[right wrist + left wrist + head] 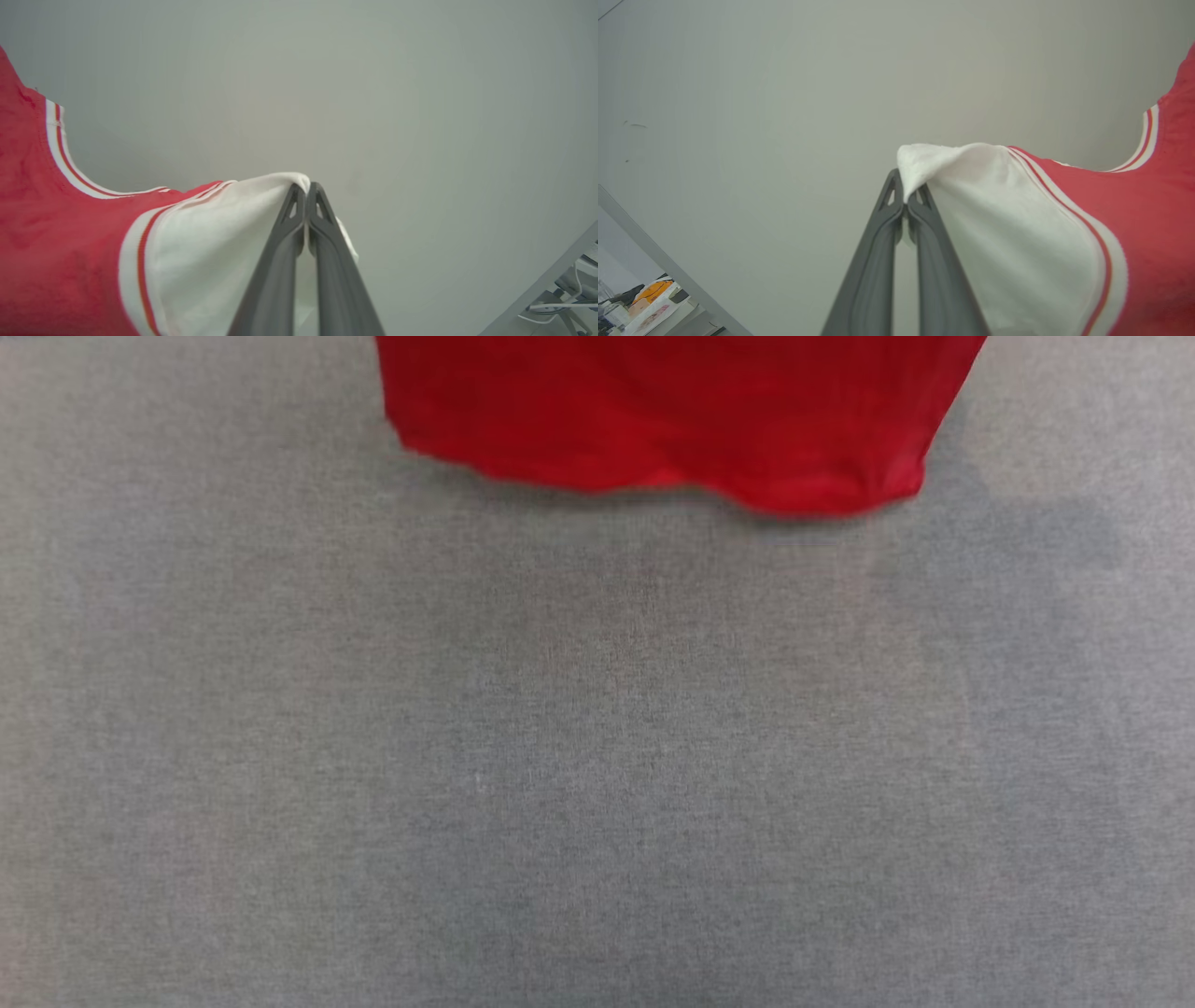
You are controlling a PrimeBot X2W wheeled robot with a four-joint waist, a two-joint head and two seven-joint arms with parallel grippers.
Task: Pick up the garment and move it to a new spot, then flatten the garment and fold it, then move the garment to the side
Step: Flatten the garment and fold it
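- Currently the shirt [672,411] is being hung over the far part of the grey surface [597,756], its width stretched left to right.
- One white sleeve [994,214] is being clamped by the left gripper [906,204], the other sleeve [224,224] by the right gripper [306,198].
- Both arms are being judged equally near.

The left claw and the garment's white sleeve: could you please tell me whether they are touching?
Touching. The left wrist view shows the left claw shut on the garment, its white sleeve edge pinched between the tips.
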